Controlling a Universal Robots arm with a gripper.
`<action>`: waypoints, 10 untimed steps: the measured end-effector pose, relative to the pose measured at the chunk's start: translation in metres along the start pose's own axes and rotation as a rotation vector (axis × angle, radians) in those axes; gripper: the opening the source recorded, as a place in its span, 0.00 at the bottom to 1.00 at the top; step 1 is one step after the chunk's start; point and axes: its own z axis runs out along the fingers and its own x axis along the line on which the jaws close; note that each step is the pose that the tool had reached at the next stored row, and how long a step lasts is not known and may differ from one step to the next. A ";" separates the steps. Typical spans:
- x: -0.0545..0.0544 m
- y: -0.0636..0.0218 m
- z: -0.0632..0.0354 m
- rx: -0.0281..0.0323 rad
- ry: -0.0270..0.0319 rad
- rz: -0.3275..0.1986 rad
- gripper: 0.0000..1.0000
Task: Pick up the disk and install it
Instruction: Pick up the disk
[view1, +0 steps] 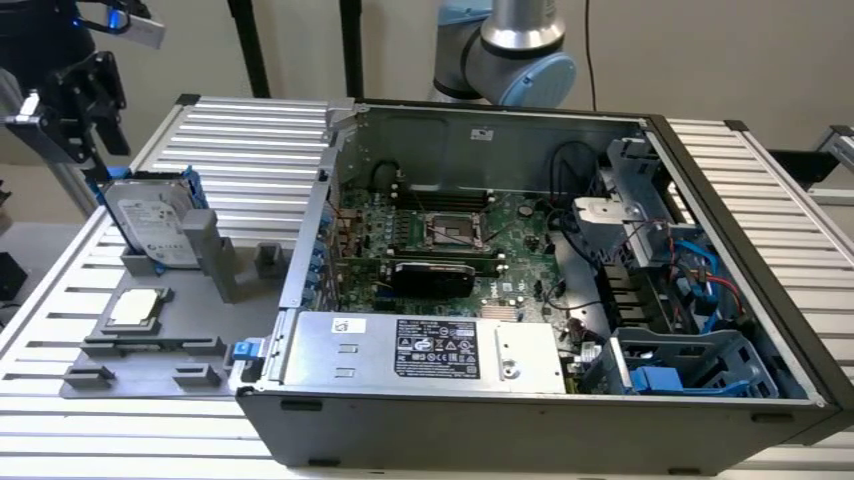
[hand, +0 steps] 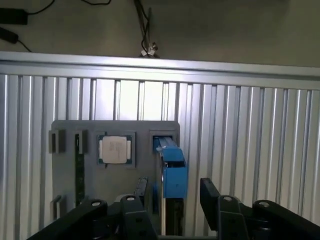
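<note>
The disk (view1: 151, 222) stands on edge in a slot of the grey fixture plate (view1: 180, 345) at the exterior view's left, its white label facing out and its blue carrier around it. My black gripper (view1: 91, 140) hangs above it and a little further left, clear of it. In the wrist view the disk (hand: 171, 167) appears edge-on, blue carrier uppermost. My gripper (hand: 175, 192) is open, one black finger (hand: 141, 189) on either side of the disk with a gap to each.
The open computer case (view1: 534, 425) lies right of the plate, showing the motherboard (view1: 447, 240), a silver power supply (view1: 427, 350) and blue drive bays (view1: 681, 370). A square CPU chip (view1: 138, 307) sits on the plate. A slatted aluminium table (view1: 247, 135) lies underneath.
</note>
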 end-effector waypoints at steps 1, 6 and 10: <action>0.000 0.0001 0.0018 0.0005 0.0001 0.002 1.00; 0.000 0.0005 0.0109 0.0037 0.0000 0.006 1.00; 0.000 0.0006 0.0181 0.0057 0.0000 0.008 1.00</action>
